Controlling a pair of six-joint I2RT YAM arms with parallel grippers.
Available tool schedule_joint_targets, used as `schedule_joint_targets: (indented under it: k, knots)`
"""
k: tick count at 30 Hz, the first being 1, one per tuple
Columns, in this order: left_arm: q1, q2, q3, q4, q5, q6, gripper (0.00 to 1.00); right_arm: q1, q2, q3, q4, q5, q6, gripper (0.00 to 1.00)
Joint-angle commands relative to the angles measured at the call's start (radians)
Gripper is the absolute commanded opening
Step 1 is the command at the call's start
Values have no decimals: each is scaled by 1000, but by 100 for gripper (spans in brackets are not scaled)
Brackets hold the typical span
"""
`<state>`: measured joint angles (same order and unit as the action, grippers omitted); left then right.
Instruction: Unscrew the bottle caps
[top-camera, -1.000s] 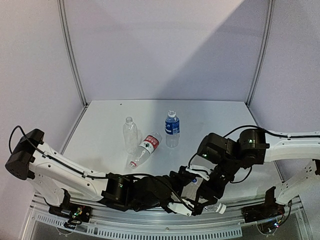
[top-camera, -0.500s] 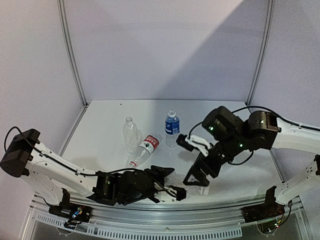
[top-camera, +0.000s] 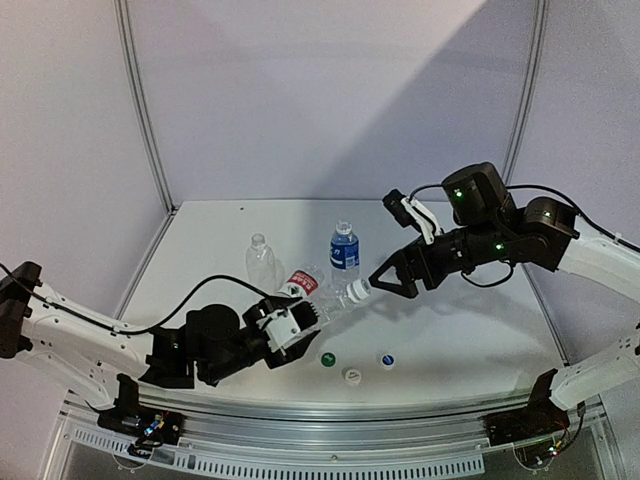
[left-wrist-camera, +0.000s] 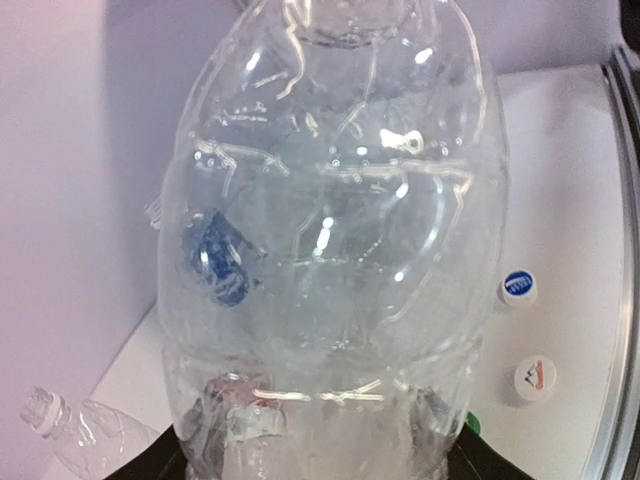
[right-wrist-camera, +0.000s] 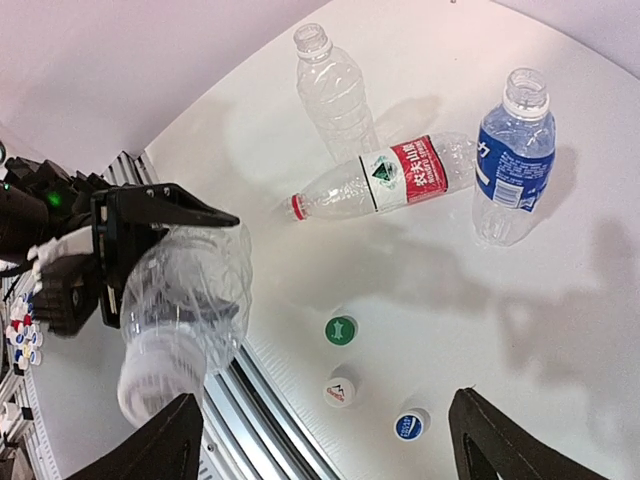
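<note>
My left gripper (top-camera: 296, 325) is shut on an unlabelled clear bottle (top-camera: 325, 303) and holds it tilted above the table. The bottle's neck with a pale cap (top-camera: 358, 290) points at my right gripper (top-camera: 385, 281), which is open and empty just beyond the cap. The right wrist view shows the held bottle (right-wrist-camera: 190, 295), its blurred pale cap (right-wrist-camera: 150, 378) and my wide-open right gripper (right-wrist-camera: 330, 447). Green (top-camera: 327, 358), white (top-camera: 352, 375) and blue (top-camera: 386, 359) caps lie loose on the table. The bottle (left-wrist-camera: 330, 230) fills the left wrist view and hides all but the fingertips of my left gripper (left-wrist-camera: 325, 435).
A blue-label bottle (top-camera: 344, 258) and an unlabelled bottle (top-camera: 261, 262) stand upright and uncapped at mid table. A red-label bottle (top-camera: 297, 289) lies between them, partly behind the held bottle. The metal rail (top-camera: 400, 440) runs along the table's front edge.
Both arms rose from the front edge. The left gripper carried the clear bottle up and left to mid table. The right gripper swung back and up and now faces the bottle's cap.
</note>
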<state>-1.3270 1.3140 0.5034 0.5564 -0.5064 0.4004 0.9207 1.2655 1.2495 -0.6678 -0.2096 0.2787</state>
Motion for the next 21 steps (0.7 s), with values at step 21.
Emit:
schedule_joint_targets:
  k: [21]
  knots:
    - [45, 15, -8, 43, 101, -165, 29, 0, 115, 191, -112, -325, 289, 68]
